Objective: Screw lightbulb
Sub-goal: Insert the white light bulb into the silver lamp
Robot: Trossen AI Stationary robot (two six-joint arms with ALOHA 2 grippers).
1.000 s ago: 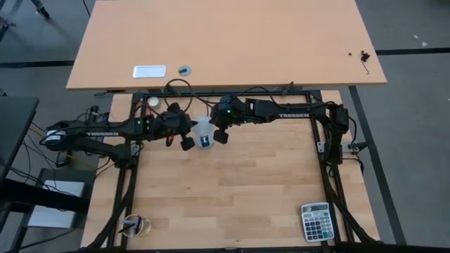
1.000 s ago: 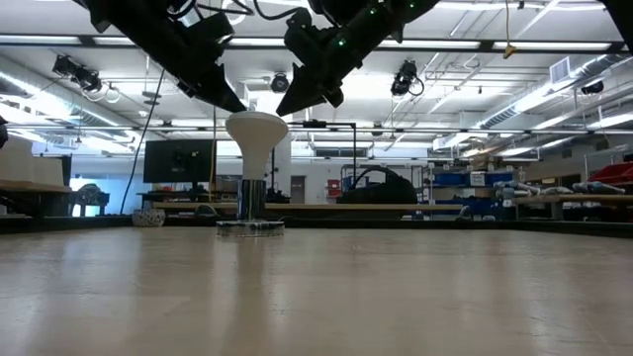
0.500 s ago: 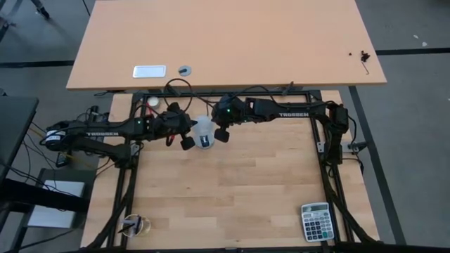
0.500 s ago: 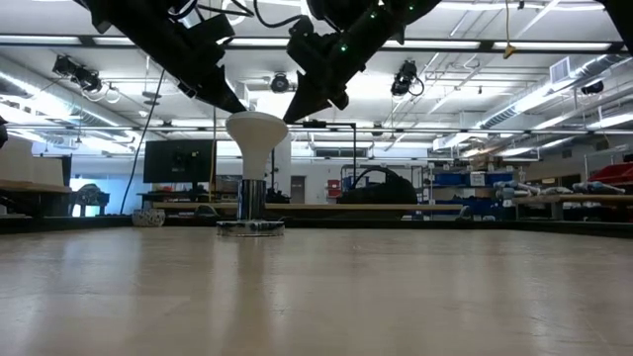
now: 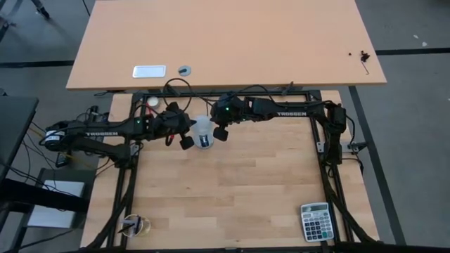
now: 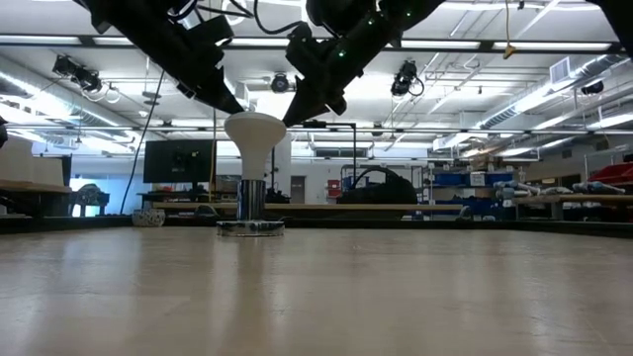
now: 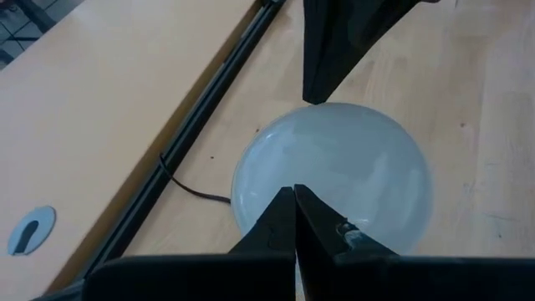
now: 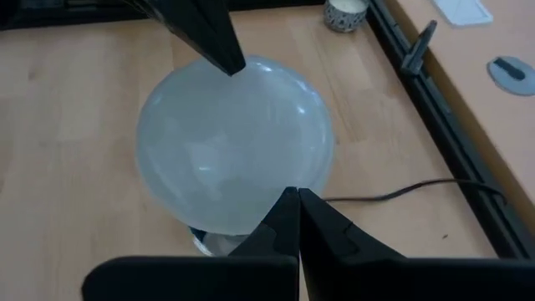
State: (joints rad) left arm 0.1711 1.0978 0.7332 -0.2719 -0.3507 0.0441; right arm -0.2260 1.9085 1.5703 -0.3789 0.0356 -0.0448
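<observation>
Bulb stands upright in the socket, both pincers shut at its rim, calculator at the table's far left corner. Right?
One slip: the calculator sits at the near right corner, as the high view shows. The bulb does stand upright in the socket, with the left pincer and right pincer shut at its rim.

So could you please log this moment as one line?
lightbulb: upright in socket | left gripper: shut, at bulb rim | right gripper: shut, opposite rim

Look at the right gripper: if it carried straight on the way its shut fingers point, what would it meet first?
The right gripper, shut, aims down at the lightbulb. It would probably meet the rim of the bulb's white face first; whether it already touches is unclear. The left gripper sits at the opposite edge.
</observation>
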